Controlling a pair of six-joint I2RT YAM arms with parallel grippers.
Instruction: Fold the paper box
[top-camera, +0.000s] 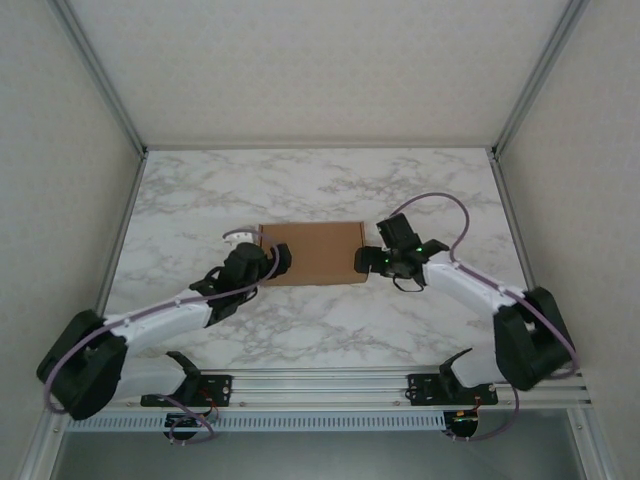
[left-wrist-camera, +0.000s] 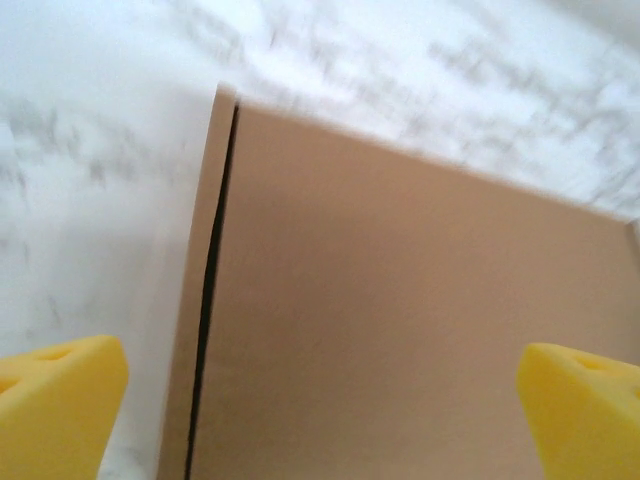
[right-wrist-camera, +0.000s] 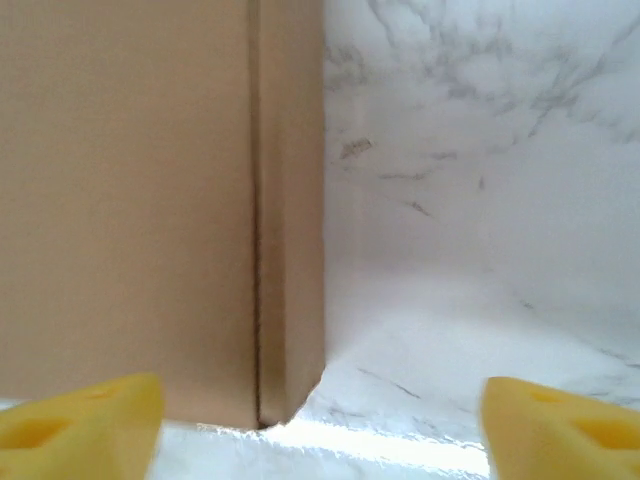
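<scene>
The paper box (top-camera: 312, 252) is a compact flat brown cardboard rectangle lying closed at the middle of the marble table. My left gripper (top-camera: 277, 257) is at its left end and stands open. In the left wrist view the box top (left-wrist-camera: 400, 320) lies between and beyond the wide-apart yellow fingertips (left-wrist-camera: 60, 400), with a dark seam along its left side. My right gripper (top-camera: 364, 262) is at the box's right end, also open. In the right wrist view, the box's corner (right-wrist-camera: 150, 200) sits just ahead of the left yellow fingertip (right-wrist-camera: 85, 425). Neither gripper holds anything.
The white marble table (top-camera: 320, 185) has free room behind and in front of the box. Aluminium frame posts (top-camera: 120, 215) and padded walls border it on both sides. A metal rail (top-camera: 320, 385) with the arm bases runs along the near edge.
</scene>
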